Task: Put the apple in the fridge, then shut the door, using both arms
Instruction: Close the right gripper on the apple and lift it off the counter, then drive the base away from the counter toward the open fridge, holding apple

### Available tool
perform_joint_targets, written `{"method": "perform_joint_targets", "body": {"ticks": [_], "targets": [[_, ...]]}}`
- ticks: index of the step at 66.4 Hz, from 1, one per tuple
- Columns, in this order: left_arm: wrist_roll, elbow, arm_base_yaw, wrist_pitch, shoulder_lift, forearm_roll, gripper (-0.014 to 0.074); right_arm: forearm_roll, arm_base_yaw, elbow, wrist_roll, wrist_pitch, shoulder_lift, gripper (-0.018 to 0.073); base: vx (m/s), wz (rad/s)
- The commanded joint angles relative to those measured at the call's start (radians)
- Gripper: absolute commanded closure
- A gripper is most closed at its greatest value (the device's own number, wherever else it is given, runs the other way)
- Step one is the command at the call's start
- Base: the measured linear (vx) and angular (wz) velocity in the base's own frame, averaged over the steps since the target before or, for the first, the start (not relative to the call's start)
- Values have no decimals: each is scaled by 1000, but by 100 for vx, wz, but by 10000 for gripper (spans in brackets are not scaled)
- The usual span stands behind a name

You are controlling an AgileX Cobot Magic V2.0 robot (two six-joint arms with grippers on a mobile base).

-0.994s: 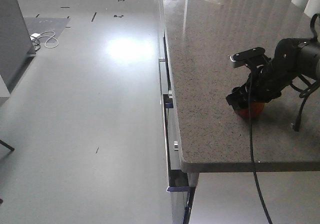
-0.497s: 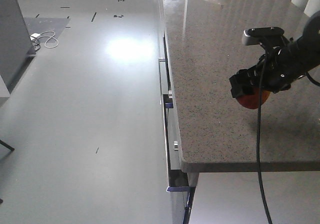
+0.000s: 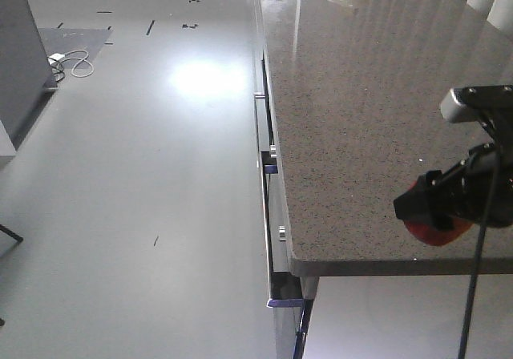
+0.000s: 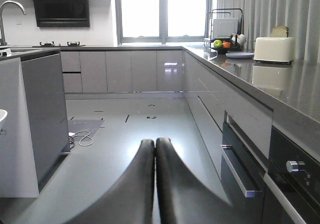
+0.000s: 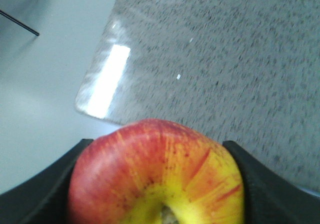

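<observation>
**Front view and both wrist views, one moment.** Your right gripper [image 5: 157, 184] is clamped on the apple [image 3: 433, 232]. In the right wrist view one black finger [image 5: 42, 186] presses each flank of the fruit, so the jaws are held apart only by the apple itself. The yellow stem end faces the camera, and red streaks run back over the top.

In the front view the apple is held above the speckled grey counter [image 3: 353, 110], near its front edge and close to the right border of the picture. The right wrist view shows the counter's rounded corner above and to the left of the fruit, with the pale floor [image 3: 144, 175] beyond it.

Your left gripper [image 4: 154, 145] is closed with nothing in it, its two black fingers meeting along their length. It points level down the kitchen aisle toward a window [image 4: 165, 14]. To its right runs a dark worktop [image 4: 295, 89] with drawers [image 4: 240, 169] below and a cream toaster [image 4: 273, 49] on top.

In the front view a white cable [image 3: 76, 61] lies on the floor at far left, well apart from the apple.
</observation>
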Motion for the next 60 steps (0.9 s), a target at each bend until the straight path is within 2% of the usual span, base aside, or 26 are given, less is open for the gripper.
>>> {"method": "perform_joint_targets", "body": {"ticks": [1,23,43,60], "targets": [[-9,-16,-3,-77,-15,-1,603,47,-3,55,-13,-22,-135,463,0,0],[-9,-16,-3,-77,-15,-1,603,105,-3,240,-13,91,-464,463,0,0],[-9,-16,-3,-77,-15,-1,603,145,-3,304,-11,188,-666,463,0,0],[-9,-16,-3,-77,-15,-1,603,145,-3,313,-8,198,-753,463,0,0]]}}
